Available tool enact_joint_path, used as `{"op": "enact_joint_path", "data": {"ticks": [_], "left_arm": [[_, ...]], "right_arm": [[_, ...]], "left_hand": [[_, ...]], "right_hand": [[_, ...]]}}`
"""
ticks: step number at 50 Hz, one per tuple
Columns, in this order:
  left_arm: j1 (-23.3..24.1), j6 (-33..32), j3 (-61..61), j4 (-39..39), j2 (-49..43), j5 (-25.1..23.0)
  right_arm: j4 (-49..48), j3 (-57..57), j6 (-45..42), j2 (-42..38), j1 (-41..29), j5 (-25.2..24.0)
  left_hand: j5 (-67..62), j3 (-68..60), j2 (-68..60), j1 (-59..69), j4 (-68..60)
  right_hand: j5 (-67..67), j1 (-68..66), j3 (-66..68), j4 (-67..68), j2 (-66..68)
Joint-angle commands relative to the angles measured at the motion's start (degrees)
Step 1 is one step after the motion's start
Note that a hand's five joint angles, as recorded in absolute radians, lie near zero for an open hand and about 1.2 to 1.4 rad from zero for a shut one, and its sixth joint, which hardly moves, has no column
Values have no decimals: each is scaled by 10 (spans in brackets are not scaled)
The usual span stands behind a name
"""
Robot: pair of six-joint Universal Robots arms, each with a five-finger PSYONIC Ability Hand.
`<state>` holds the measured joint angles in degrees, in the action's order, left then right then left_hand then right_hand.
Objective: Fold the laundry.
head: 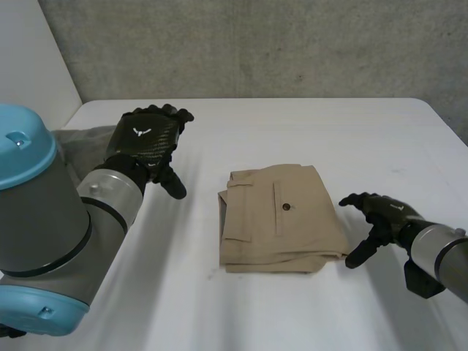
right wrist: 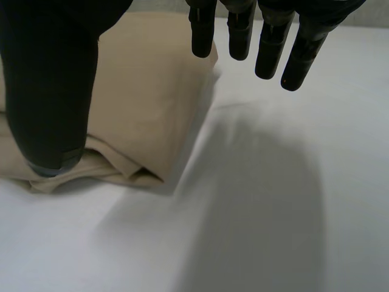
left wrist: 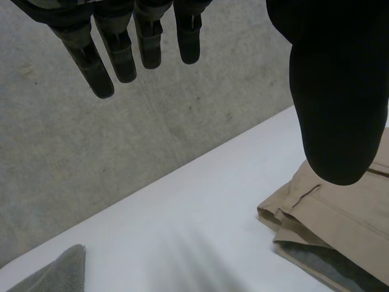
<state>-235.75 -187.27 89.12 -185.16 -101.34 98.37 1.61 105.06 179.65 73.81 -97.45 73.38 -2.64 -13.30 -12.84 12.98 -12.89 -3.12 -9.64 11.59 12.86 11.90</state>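
Both hands are held empty, fingers spread wide. Folded tan trousers are laid mid bench; the right hand is set just beside their near right corner, the left hand well apart.

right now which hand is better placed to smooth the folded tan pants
Right, probably. The right hand is open and low beside the near right corner of the pants. The left hand, also open, is raised off to their other side, with bare table between, nearer the grey cloth.

Head camera above, wrist cameras close, folded trousers common.
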Motion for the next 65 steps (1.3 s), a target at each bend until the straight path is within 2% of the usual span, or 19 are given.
{"op": "enact_joint_path", "data": {"ticks": [1,20,29,35,39,44,48,58,65], "left_arm": [[3,0,4,-1,-5,1],[5,-1,4,-1,-9,-2],[13,1,4,-1,-12,-49],[8,2,4,-1,-13,-57],[8,2,4,-1,-14,-57],[7,2,4,-2,-18,-57],[7,1,2,-2,-25,-57],[-1,1,0,-8,-39,-56],[-20,1,0,-8,-57,-56]], "right_arm": [[-56,8,18,-39,-5,3],[-85,-42,19,-99,-61,7],[-85,-71,21,-125,-79,7],[-85,-93,21,-143,-92,8],[-85,-112,21,-153,-95,9],[-84,-137,20,-168,-103,3],[-81,-162,16,-185,-106,-1],[-78,-260,4,-240,-114,-9],[-28,-393,-118,-306,-114,-66]], "left_hand": [[9,16,11,-12,12],[9,16,11,-12,12],[11,17,13,-14,13],[11,17,13,-14,13],[11,17,13,-14,13],[11,17,13,-14,13],[11,17,13,-14,13],[11,17,13,-14,13],[11,17,13,-14,13]], "right_hand": [[14,-21,2,-11,-1],[-103,-137,118,105,115],[-145,-179,160,147,157],[-202,-237,217,204,214],[-294,-329,309,297,306],[-534,-569,549,537,546],[-668,-703,684,671,681],[-669,-704,684,671,681],[-669,-704,684,671,681]]}}
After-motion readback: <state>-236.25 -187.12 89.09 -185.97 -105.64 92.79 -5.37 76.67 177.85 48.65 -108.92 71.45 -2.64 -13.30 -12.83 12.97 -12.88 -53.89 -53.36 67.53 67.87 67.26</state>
